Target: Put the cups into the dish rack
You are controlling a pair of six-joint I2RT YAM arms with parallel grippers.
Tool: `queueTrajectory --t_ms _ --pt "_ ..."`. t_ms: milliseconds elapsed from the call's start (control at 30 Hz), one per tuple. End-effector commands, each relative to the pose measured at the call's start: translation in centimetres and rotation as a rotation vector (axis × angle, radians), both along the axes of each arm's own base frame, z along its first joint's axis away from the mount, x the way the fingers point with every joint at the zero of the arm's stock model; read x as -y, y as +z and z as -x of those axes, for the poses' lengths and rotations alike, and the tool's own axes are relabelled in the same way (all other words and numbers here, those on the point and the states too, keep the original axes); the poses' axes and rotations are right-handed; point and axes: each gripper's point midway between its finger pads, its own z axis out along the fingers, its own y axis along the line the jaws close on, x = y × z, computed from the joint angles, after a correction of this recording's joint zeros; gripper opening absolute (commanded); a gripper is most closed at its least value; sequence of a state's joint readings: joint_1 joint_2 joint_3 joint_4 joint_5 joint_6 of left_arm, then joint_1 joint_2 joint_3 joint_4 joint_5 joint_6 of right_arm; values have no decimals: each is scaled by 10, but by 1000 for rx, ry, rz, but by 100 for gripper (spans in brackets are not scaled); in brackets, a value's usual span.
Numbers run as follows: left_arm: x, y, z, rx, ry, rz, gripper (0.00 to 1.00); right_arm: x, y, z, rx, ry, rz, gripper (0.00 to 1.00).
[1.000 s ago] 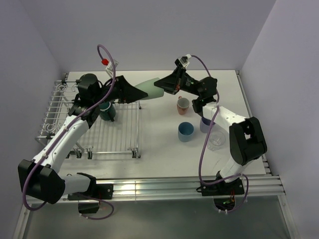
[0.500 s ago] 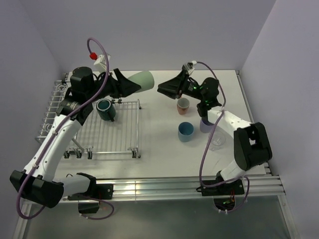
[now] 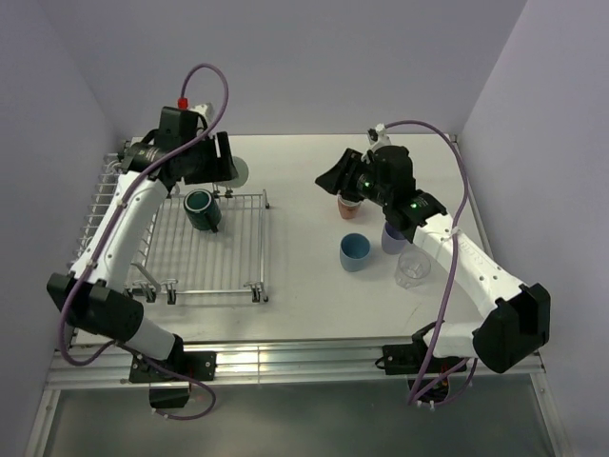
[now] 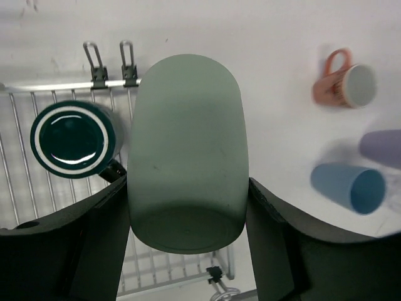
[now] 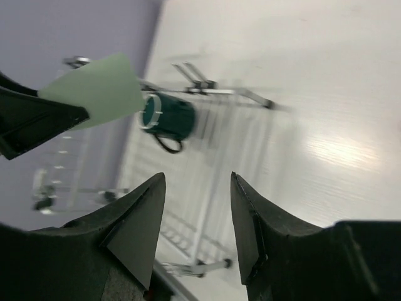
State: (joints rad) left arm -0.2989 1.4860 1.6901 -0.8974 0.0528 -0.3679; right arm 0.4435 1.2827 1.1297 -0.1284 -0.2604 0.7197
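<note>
A: Where is the pale green cup (image 4: 185, 144) now, please?

B: It is between the two fingers of the left claw (image 4: 186, 188); the claw is clenched on its sides, one finger on each side; the cup's length runs away from the wrist camera, and its far end sticks out past the fingertips.

A: And in relation to the dish rack (image 3: 228, 267)?

B: In the left wrist view the cup covers the far right corner of the rack, partly over the wire bars and partly over the white desk (image 3: 304, 295); whether it touches the bars I cannot tell.

A: Is any cup in the rack?

B: Yes; the dark green mug (image 3: 202, 209) stands upright on the flat grid near that same corner, mouth up; in the left wrist view it is just beside the held cup, on its left.

A: What about the right claw (image 3: 328, 179)?

B: It is released and carries nothing; its fingers are spread apart and point toward the rack; it hangs above the desk close to the salmon-orange cup (image 3: 348, 203).

A: And the other cups?

B: They stand on the desk to the right of the rack; the blue cup (image 3: 355, 251) and the lavender cup (image 3: 394, 237) are near each other; the clear cup (image 3: 413, 268) is just beside the lavender one, on the nearer side.
</note>
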Motion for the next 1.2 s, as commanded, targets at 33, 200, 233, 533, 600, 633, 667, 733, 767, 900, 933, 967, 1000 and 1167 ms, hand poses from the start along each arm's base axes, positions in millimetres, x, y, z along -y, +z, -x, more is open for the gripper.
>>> queueTrajectory --t_ms 33,200,233,533,600,633,667,733,767,900,933,967,1000,1167 --pt "-4 -22 -2 -73 -30 -82 1 28 -13 -3 22 -112 223 54" --pt "-2 -48 -12 -146 -28 -131 2 25 -30 -3 -3 -97 268 54" --pt "-5 -53 -14 -157 -13 -155 2 24 -31 -2 -4 -95 271 53" --pt "-5 -90 -22 -245 -8 -214 8 20 -46 -3 -28 -75 296 53" --pt "-5 -93 -22 -253 -10 -218 9 18 -52 -3 -37 -69 304 53" --pt "-5 -95 -22 -257 -11 -221 10 17 -52 -2 -37 -65 303 53" --pt "-5 -98 -21 -264 -11 -224 10 17 -54 -2 -39 -66 305 53" --pt "-6 -103 -22 -275 -9 -230 10 16 -58 -2 -46 -63 308 53" --pt "-5 -105 -23 -277 -11 -229 10 15 -58 -2 -44 -61 308 53" --pt "-3 -115 -25 -300 -18 -232 11 15 -60 -1 -48 -63 314 53" --pt "-3 -119 -25 -310 -20 -235 11 14 -60 -1 -47 -62 312 53" --pt "-3 -121 -26 -316 -21 -237 11 15 -61 -1 -50 -62 313 53" --pt "-3 -124 -26 -321 -20 -242 11 14 -62 0 -53 -60 315 53" --pt "-4 -134 -29 -349 -15 -257 13 13 -66 -1 -58 -56 317 53"
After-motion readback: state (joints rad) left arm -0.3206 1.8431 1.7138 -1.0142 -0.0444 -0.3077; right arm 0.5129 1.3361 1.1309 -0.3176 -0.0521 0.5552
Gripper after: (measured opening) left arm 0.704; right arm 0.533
